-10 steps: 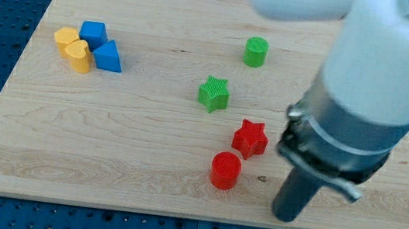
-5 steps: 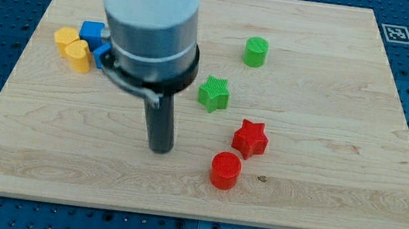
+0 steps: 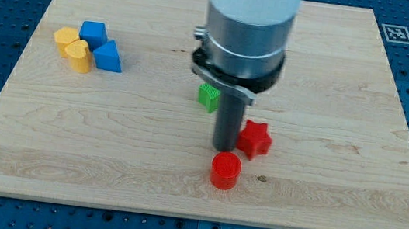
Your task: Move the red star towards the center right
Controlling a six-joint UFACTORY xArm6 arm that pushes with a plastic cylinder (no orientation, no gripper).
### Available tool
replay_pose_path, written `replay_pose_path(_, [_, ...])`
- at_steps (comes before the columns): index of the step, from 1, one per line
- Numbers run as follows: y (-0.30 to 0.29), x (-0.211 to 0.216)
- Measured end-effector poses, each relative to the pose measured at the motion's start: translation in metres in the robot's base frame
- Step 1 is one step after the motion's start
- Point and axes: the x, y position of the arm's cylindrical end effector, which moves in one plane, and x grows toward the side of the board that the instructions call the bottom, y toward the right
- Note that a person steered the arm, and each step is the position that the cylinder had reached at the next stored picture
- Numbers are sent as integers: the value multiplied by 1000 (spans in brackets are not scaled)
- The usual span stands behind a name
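The red star (image 3: pixel 254 138) lay flat on the board (image 3: pixel 330 106), a little below and to the right of the middle. It had no long axis; one point aimed roughly at six o'clock, the others spread evenly round it. The rod stood upright just at the star's nine o'clock side, and my tip (image 3: pixel 223 147) seemed to touch its left edge, though contact could not be told for sure. There was no claw on this arm, only the bare rod, so nothing was apart or clamped.

Counting the blocks seen: two red, the star and a red cylinder (image 3: pixel 225 170) just at the star's seven o'clock, close but apart from it. One green block (image 3: pixel 208 96) showed at the tip's eleven o'clock, partly hidden behind the arm's body, so its shape could not be made out. Two blue blocks sat near the board's left top: a blue cube (image 3: pixel 93 34) and a blue wedge (image 3: pixel 107 56). Two yellow ones touched them on the left: a yellow hexagon (image 3: pixel 64 37) and a yellow heart (image 3: pixel 79 56).

From the star toward three o'clock the wood was bare all the way to the right edge. The bottom edge ran not far below the red cylinder.
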Motion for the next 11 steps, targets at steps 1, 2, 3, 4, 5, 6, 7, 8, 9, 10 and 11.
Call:
replay_pose_path(1, [28,14])
replay_pose_path(2, [43,14])
replay_pose_path(3, [45,-1])
replay_pose_path(4, [64,-1])
replay_pose_path(5, [84,-4])
replay_pose_path(6, [93,-14])
replay_pose_path(7, [106,-13])
replay_pose_path(8, [134,-2])
replay_pose_path(9, [147,-17])
replay_pose_path(10, [147,-28])
replay_pose_path(11, [147,-41])
